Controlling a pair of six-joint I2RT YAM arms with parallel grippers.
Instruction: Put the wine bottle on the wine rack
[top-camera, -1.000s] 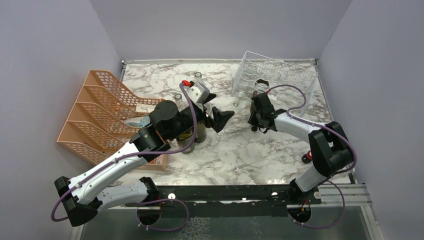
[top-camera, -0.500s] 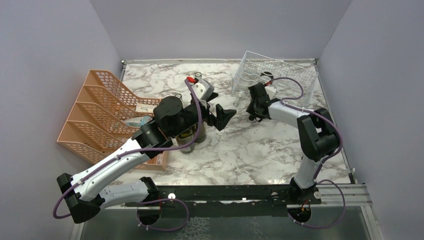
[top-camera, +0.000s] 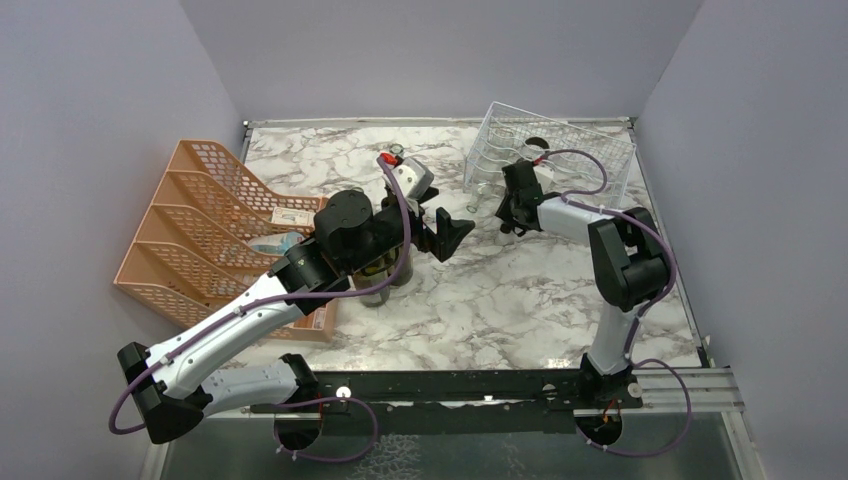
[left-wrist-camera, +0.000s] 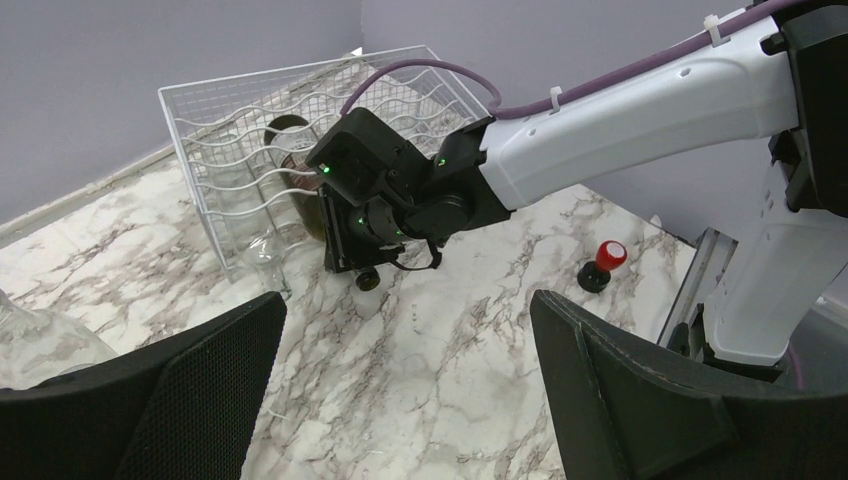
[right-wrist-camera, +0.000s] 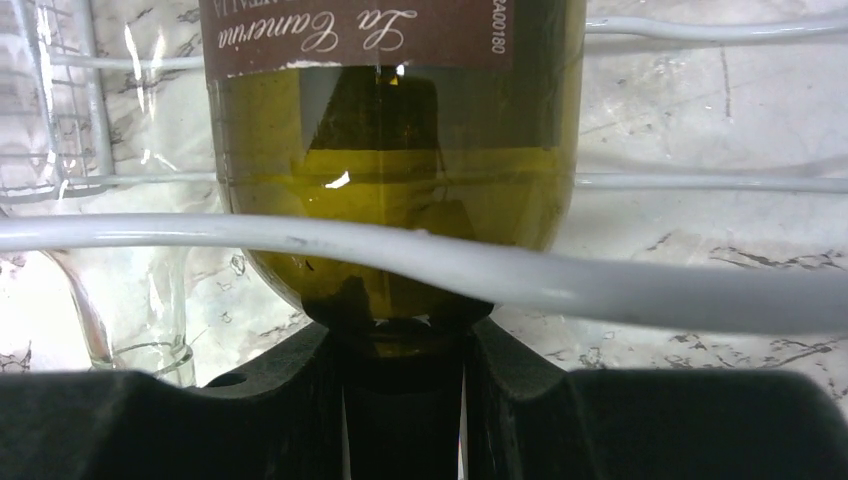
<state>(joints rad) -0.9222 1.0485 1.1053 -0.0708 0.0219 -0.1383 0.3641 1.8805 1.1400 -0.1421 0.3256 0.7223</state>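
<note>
The wine bottle (right-wrist-camera: 395, 150) is olive-green glass with a brown label. It lies inside the silvery-white wire wine rack (top-camera: 575, 150), with a white rack wire (right-wrist-camera: 600, 285) crossing in front of its shoulder. My right gripper (right-wrist-camera: 405, 400) is shut on the bottle's neck at the rack's front, and it also shows from above (top-camera: 512, 205) and in the left wrist view (left-wrist-camera: 365, 215). The bottle's dark body (left-wrist-camera: 290, 165) shows through the rack (left-wrist-camera: 240, 100). My left gripper (left-wrist-camera: 405, 370) is open and empty, hovering over the marble mid-table (top-camera: 440, 228).
An orange mesh tiered organizer (top-camera: 200, 230) stands at the left. Jars (top-camera: 385, 275) sit under my left arm. A clear glass bottle neck (left-wrist-camera: 265, 255) sticks out of the rack beside the wine bottle. A red-topped black knob (left-wrist-camera: 604, 262) stands on the marble at the right.
My right gripper has moved back toward the rack, carrying the bottle deeper into it. My left gripper has shifted slightly back and stays open.
</note>
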